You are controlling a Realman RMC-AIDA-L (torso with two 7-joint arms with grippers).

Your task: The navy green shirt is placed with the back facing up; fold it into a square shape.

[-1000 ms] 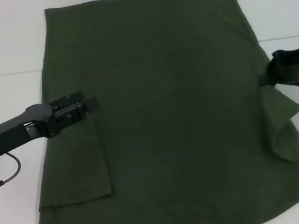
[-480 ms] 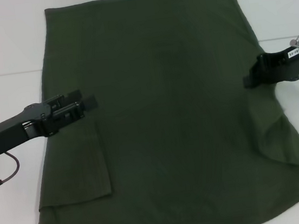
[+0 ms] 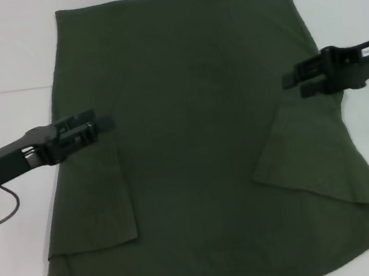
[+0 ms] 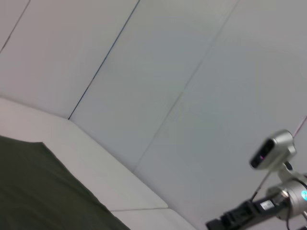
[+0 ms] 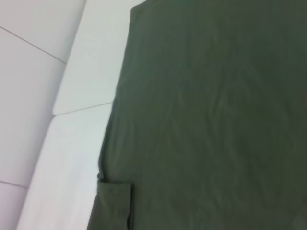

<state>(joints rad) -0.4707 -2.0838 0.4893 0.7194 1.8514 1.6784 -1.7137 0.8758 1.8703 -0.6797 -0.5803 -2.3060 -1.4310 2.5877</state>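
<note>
The navy green shirt (image 3: 194,110) lies spread flat on the white table and fills most of the head view. Its left sleeve (image 3: 101,202) is folded inward and lies flat on the body. My left gripper (image 3: 103,119) hovers just above that fold, open and holding nothing. At the shirt's right side my right gripper (image 3: 294,84) is opening above the right sleeve (image 3: 315,155), which is drawn inward over the body as a slanted flap. The right wrist view shows the shirt (image 5: 216,120) from above. A corner of the shirt (image 4: 38,191) shows in the left wrist view.
The white table (image 3: 0,59) shows bare on both sides of the shirt and meets a white wall behind. The shirt's near hem reaches the head view's lower edge. A thin cable (image 3: 5,214) hangs under my left arm. My right arm's gripper (image 4: 240,218) shows far off in the left wrist view.
My right gripper has moved inward over the shirt, pulling the right sleeve with it into a wide flap. My left gripper has drawn back slightly to the left.
</note>
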